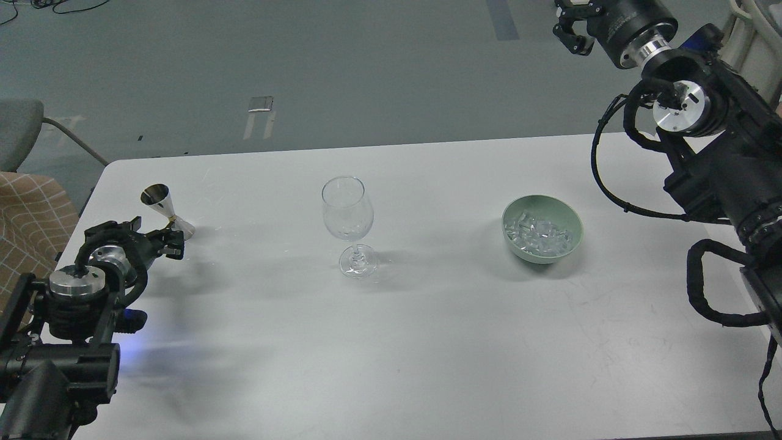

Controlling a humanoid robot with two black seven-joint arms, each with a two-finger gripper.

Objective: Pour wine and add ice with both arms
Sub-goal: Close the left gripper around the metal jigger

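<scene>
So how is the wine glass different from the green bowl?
The wine glass is see-through and tall on a thin stem; the green bowl is solid-coloured, low and wide. The glass looks empty, while the bowl holds a heap of ice. Both stand upright on the table, open at the top.

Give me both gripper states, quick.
Left gripper: at the jigger; partly open.
Right gripper: raised above the table's far edge, holding nothing visible; open.
</scene>
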